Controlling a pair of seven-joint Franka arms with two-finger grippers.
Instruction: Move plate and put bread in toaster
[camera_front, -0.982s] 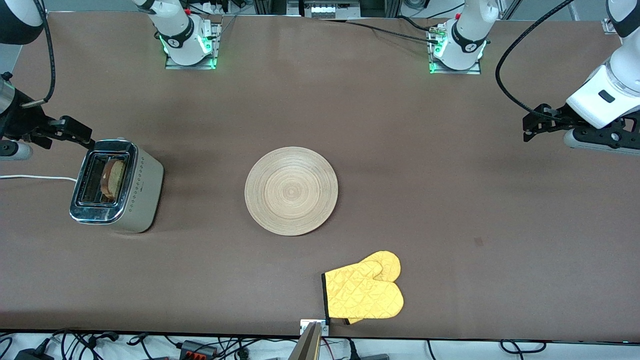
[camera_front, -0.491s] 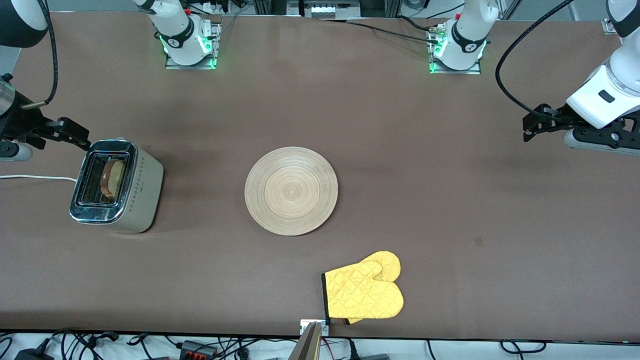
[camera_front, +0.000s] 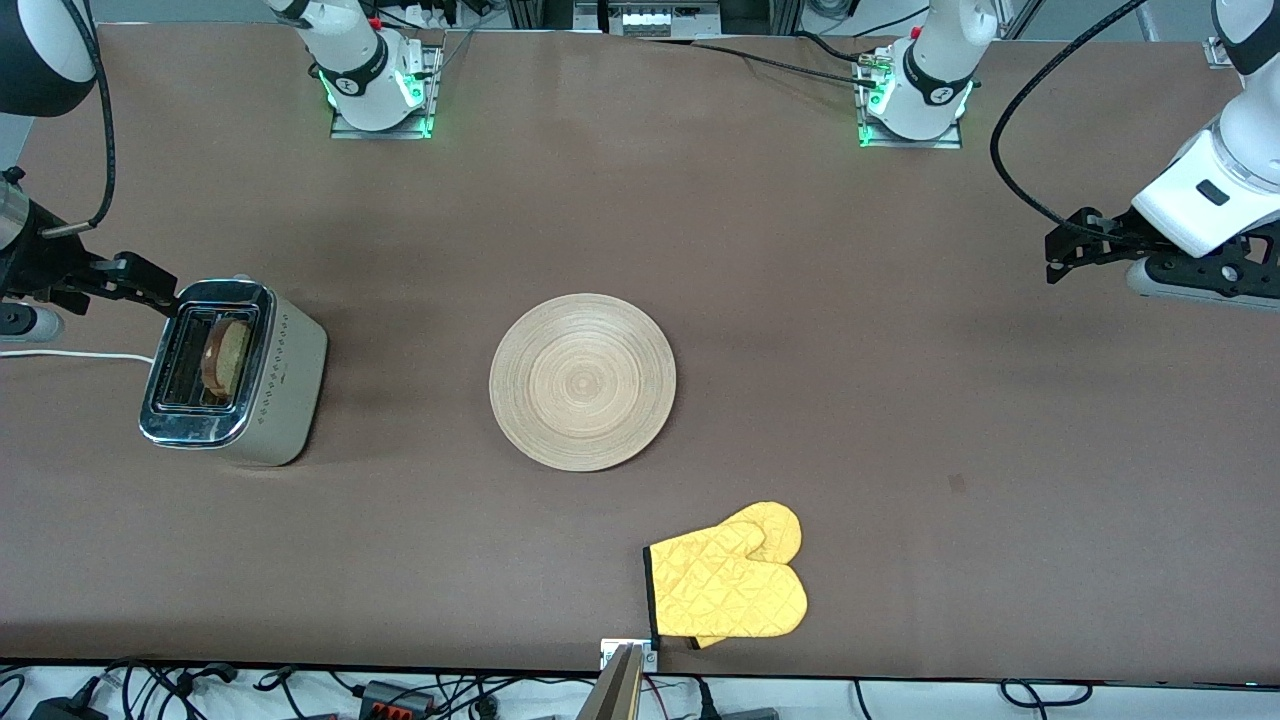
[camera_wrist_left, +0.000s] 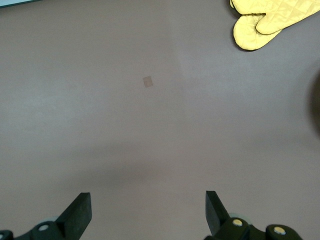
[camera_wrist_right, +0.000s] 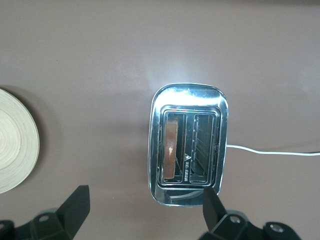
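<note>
Bread (camera_front: 226, 358) in toaster (camera_front: 235, 372), plate (camera_front: 582, 381) bare at mid-worktop: task judged essentially complete.

Near to far: yellow oven mitt (camera_front: 728, 583) by the worktop (camera_front: 900, 420) edge nearest the front camera; plate; toaster toward the right arm's end, slice upright in the slot nearer the plate. Right hand (camera_wrist_right: 142, 210) above the toaster, fingers wide, holding nothing; left hand (camera_wrist_left: 148, 212), waiting, likewise wide and empty over bare worktop. Right wrist view alone looks straight down into the slots; left wrist view adds only the mitt.
</note>
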